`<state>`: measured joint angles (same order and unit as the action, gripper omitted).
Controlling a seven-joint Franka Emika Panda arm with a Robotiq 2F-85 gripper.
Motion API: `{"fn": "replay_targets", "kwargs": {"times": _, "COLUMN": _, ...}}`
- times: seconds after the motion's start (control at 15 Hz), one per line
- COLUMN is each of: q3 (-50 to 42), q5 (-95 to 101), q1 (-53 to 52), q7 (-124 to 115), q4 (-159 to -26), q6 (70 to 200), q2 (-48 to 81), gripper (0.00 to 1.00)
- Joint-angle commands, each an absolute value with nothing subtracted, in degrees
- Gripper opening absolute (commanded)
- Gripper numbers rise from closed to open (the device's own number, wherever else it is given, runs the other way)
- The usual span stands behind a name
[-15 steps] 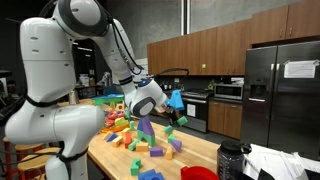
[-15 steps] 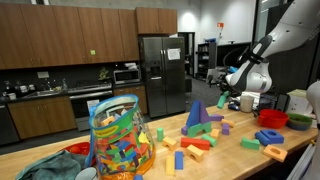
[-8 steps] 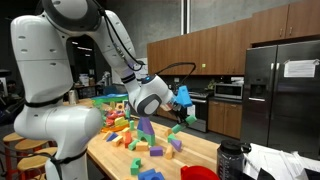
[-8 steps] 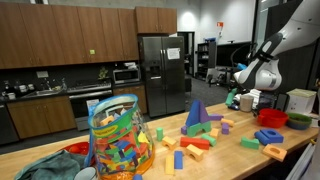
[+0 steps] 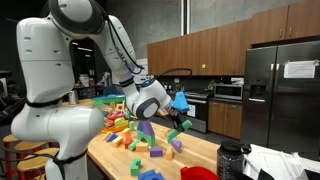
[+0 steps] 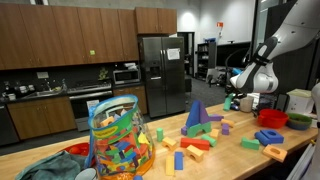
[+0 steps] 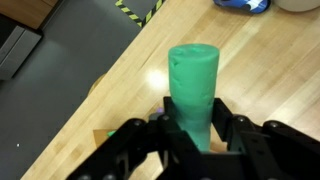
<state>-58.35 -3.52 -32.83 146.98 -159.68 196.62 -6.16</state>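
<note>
My gripper (image 7: 195,128) is shut on a green cylinder block (image 7: 193,80), which sticks out ahead of the black fingers (image 7: 228,118) in the wrist view. Below it lie the light wooden tabletop (image 7: 270,70) and its edge. In both exterior views the gripper (image 5: 181,119) (image 6: 236,100) hangs above the far end of the table with the green block (image 5: 185,124) in it, off to the side of the scattered pile of coloured blocks (image 5: 135,140).
Coloured blocks (image 6: 195,140) cover the table's middle, with a tall purple piece (image 5: 147,128) and a green arch (image 6: 197,118). A clear bag of blocks (image 6: 120,140), red bowls (image 6: 272,118) and a dark bottle (image 5: 232,160) stand around. Kitchen cabinets and a fridge (image 6: 160,70) are behind.
The arm has shifted slightly out past the table end and back a little, with the green cylinder still gripped. The blocks on the table have not moved.
</note>
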Motion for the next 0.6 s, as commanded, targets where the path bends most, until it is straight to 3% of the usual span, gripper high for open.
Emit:
{"fn": "replay_targets", "kwargs": {"times": 0.0, "q3": -62.29, "q5": -2.10, "q1": -37.74, "q7": 144.83, "q4": -159.66, "q6": 196.14, "q2": -5.54, "gripper": 0.16}}
{"fn": "replay_targets", "kwargs": {"times": 0.53, "q3": -68.93, "q5": -3.01, "q1": -47.79, "q7": 139.47, "q4": -159.51, "q6": 198.65, "q2": -5.03, "gripper": 0.16}}
